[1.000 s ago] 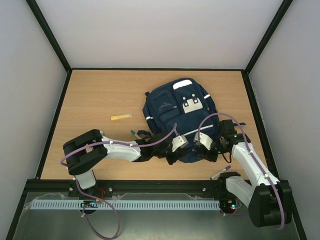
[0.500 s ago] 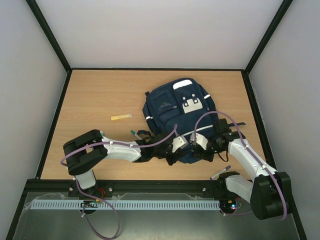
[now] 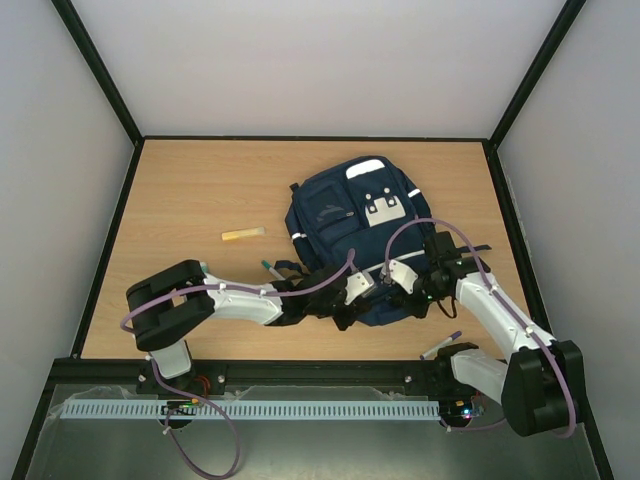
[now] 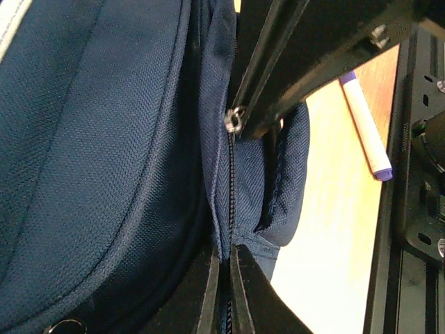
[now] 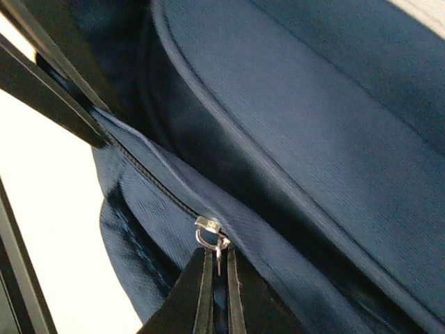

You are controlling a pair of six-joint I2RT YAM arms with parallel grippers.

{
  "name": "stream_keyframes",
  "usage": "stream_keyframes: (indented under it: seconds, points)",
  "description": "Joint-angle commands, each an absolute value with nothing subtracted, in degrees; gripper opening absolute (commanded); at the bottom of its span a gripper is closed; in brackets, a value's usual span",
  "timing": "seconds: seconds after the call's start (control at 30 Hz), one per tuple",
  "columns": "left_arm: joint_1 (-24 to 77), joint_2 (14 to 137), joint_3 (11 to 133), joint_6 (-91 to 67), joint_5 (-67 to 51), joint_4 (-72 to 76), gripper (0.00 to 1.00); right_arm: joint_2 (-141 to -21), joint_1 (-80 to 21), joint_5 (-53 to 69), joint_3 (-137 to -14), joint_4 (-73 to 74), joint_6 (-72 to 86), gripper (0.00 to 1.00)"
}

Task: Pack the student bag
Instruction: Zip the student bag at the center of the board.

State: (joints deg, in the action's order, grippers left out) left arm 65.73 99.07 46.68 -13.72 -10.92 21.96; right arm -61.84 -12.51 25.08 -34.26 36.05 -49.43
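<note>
Zip track on the near edge of the student bag, mid-right on the table, runs straight between the 2 arms: left gripper pinched shut on the track, right gripper clamped on the zip pull

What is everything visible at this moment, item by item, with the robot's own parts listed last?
student bag: one, navy blue with white stripes and patch, lying on the table right of centre.
zip pull: one, silver, on the bag's near-edge zipper.
yellow stick: one, pale yellow, on the table left of the bag, apart from it.
pen: one, teal tip, beside the bag near the left arm; too small to tell more.
marker: one, white with purple ends, near table edge by the right arm's base.
table: one, light wood, black rim.
left gripper: one, black, shut on the bag's zipper seam.
right gripper: one, black, shut on the zip pull.
</note>
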Motion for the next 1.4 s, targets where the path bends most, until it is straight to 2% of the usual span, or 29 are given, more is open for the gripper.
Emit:
stream_keyframes:
  seconds: [0.0, 0.23, 0.73, 0.9, 1.13, 1.37]
  points:
    - [66.2, 95.3, 47.2, -12.6, -6.7, 22.0, 0.02, -63.4, -10.5, 14.0, -38.0, 41.4, -48.9, 0.01]
    - [66.8, 92.3, 43.7, -12.5, -4.4, 20.2, 0.03, -68.1, -0.1, 8.9, -42.5, 48.4, -52.1, 0.01]
    - [72.9, 85.5, 35.4, -15.9, 3.5, 14.5, 0.02, -82.5, 14.5, 5.9, -52.7, 43.5, -54.0, 0.01]
    - [73.0, 84.6, 35.1, -16.7, 4.8, 14.8, 0.02, -79.1, 14.0, 10.6, -52.1, 47.4, -55.1, 0.01]
    - [73.0, 87.0, 36.8, -16.9, 7.5, 14.2, 0.02, -73.5, 14.3, 3.0, -48.1, 44.4, -55.3, 0.01]
    - [72.7, 84.3, 33.4, -19.9, 10.5, 15.5, 0.02, -80.1, 25.9, 2.5, -55.7, 42.1, -49.5, 0.01]
